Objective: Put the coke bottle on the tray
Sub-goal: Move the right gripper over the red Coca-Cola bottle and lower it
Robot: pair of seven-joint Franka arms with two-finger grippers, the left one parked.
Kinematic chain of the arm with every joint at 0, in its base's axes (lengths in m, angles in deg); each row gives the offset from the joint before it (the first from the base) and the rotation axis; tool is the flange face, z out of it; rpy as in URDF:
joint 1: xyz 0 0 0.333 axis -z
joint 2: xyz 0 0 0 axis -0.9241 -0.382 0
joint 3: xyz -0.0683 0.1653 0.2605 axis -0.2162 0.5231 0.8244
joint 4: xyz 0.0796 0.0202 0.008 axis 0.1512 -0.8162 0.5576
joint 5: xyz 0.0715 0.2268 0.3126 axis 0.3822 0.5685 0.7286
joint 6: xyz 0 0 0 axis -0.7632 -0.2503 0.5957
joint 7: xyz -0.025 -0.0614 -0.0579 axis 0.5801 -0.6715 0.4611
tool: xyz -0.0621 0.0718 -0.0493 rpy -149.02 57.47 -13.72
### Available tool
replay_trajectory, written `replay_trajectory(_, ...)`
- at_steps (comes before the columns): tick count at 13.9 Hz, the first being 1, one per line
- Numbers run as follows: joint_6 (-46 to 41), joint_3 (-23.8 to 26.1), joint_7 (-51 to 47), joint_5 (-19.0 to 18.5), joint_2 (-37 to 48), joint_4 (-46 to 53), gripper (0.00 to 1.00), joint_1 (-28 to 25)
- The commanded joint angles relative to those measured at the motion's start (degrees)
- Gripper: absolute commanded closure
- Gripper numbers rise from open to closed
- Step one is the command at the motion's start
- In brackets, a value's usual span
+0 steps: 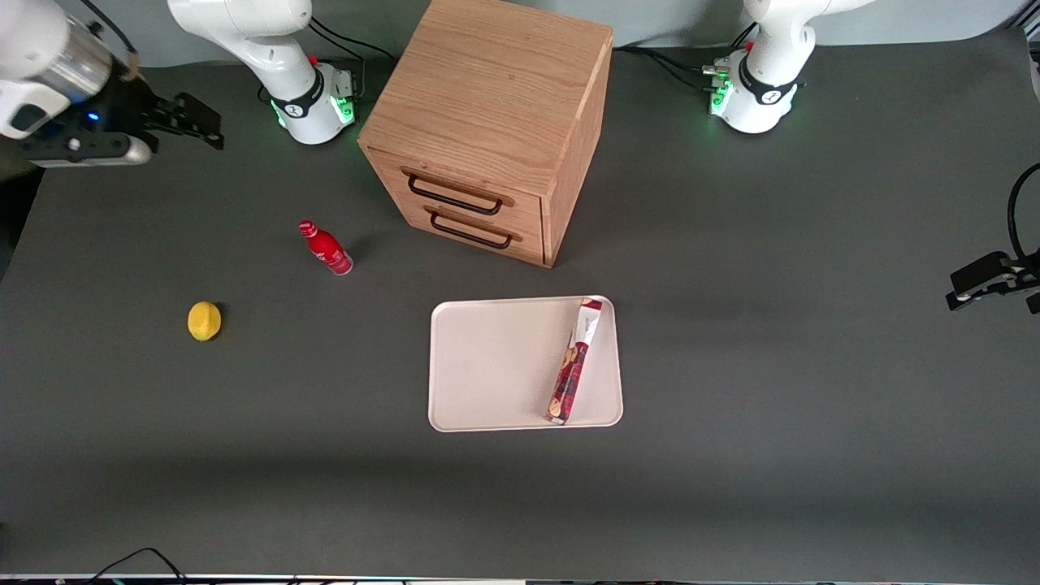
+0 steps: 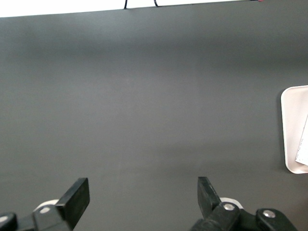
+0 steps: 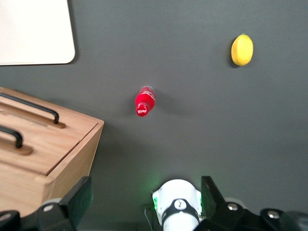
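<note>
Red bottle (image 1: 326,249) stands on the desk (image 1: 731,366), apart from the tray (image 1: 487,366).
Claw (image 1: 199,122) hangs high at the working arm's end, fingers wide open, holding nothing.

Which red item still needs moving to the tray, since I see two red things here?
The coke bottle, standing on the bare table between the lemon and the drawer cabinet. The red-and-white snack packet already lies on the tray. The open gripper hovers well above.

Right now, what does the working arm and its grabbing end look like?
The arm is glossy white and rounded, its base ringed in black and glowing green, with black cables trailing off. The gripper, above the table's working-arm end, is black below a silvery wrist with a blue light; its jaws are open.
</note>
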Motion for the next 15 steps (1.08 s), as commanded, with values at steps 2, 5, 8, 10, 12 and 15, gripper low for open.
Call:
replay_trajectory(2,15.93,-0.40,-2.19,0.97,1.73,-16.11,0.00,0.10)
replay_trajectory(5,24.55,2.31,-5.88,0.97,-2.83,-19.90,0.00,0.10)
replay_trajectory(8,32.82,5.40,-8.44,0.97,-3.72,-25.79,0.00,0.10)
replay_trajectory(10,36.52,5.84,-8.79,0.97,-3.90,-28.60,0.00,0.10)
replay_trajectory(12,40.74,7.33,-10.63,0.97,-3.99,-32.20,0.00,0.10)
replay_trajectory(15,42.51,8.65,-12.04,0.97,-4.07,-34.06,0.00,0.10)
